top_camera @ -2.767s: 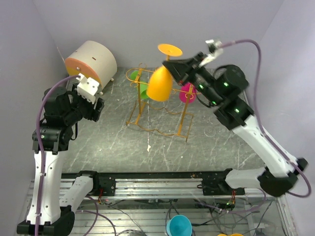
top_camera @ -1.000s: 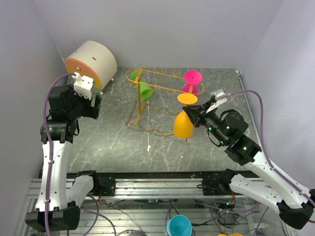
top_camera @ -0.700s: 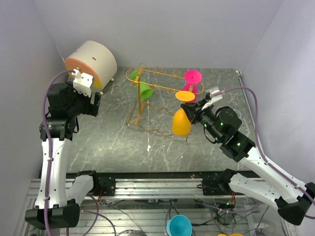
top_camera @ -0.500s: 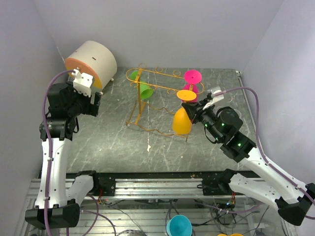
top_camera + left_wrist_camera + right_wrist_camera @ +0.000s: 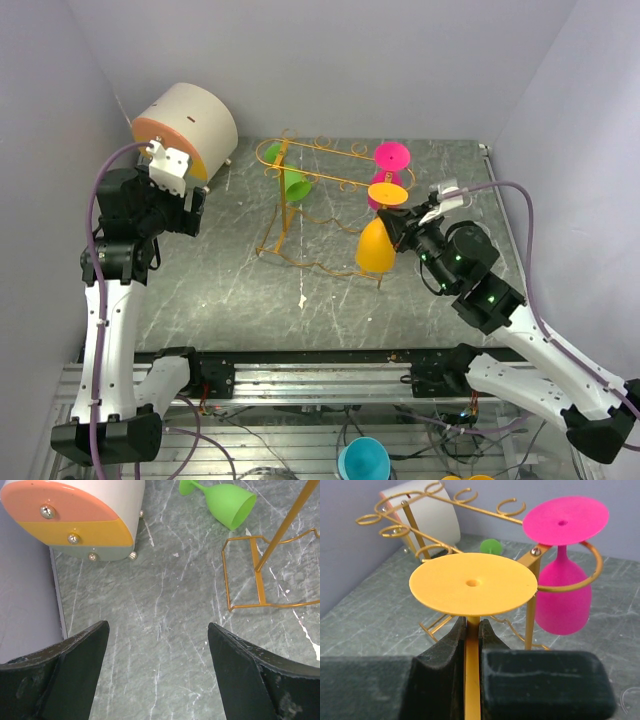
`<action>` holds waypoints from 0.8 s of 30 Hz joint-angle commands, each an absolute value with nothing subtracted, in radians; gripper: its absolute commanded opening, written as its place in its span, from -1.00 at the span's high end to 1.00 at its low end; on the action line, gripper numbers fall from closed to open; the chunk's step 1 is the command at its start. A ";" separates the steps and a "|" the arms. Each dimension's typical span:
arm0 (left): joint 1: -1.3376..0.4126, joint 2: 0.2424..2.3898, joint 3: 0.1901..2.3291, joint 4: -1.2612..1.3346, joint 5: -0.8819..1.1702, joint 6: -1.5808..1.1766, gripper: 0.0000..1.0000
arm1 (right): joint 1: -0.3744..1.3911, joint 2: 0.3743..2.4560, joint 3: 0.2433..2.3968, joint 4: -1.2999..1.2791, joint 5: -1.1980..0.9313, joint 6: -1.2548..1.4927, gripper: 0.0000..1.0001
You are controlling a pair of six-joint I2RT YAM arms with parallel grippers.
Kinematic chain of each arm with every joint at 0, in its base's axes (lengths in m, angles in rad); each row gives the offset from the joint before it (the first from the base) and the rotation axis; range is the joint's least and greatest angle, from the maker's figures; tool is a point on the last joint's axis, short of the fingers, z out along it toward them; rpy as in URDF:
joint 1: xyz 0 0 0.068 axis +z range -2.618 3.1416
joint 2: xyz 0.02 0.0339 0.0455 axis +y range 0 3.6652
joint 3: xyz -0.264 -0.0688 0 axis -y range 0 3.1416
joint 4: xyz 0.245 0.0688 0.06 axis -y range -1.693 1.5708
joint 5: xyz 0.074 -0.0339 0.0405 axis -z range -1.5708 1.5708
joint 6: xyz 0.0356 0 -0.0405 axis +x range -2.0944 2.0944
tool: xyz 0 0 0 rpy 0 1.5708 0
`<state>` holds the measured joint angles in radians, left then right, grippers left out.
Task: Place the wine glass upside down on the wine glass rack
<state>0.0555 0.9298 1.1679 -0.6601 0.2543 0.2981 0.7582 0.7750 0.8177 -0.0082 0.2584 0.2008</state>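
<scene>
My right gripper (image 5: 392,219) (image 5: 472,630) is shut on the stem of an orange wine glass (image 5: 376,246), held upside down with its round foot (image 5: 473,583) on top. It hangs just in front of the golden wire rack (image 5: 310,175), near its right upright. A pink wine glass (image 5: 389,160) (image 5: 563,600) hangs upside down in a loop at the rack's right end. A green wine glass (image 5: 294,185) (image 5: 223,500) lies on its side on the table by the rack's left upright. My left gripper (image 5: 178,205) (image 5: 157,647) is open and empty, above bare table.
A round cream drum with an orange face (image 5: 184,126) (image 5: 75,516) stands at the back left. The rack's wavy base (image 5: 260,580) spreads over the grey marble table (image 5: 230,290). Walls close in at the back and both sides.
My right arm brought the orange glass down from high above the rack to its front right side, then shifted it slightly right. My left arm came down a little and then held still.
</scene>
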 commanded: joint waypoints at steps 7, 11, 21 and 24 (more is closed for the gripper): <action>0.061 0.985 1.217 -0.605 0.296 0.282 -0.80 | 0.739 0.790 0.759 0.052 0.343 0.223 1.00; 0.062 1.024 1.209 -0.587 0.306 0.268 -0.81 | 0.725 0.782 0.739 0.064 0.389 0.245 1.00; 0.062 1.216 1.204 -0.504 0.362 0.225 -0.82 | 0.703 0.826 0.738 0.072 0.407 0.225 1.00; 0.062 1.323 1.230 -0.475 0.378 0.224 -0.92 | 0.696 0.836 0.753 0.058 0.400 0.213 1.00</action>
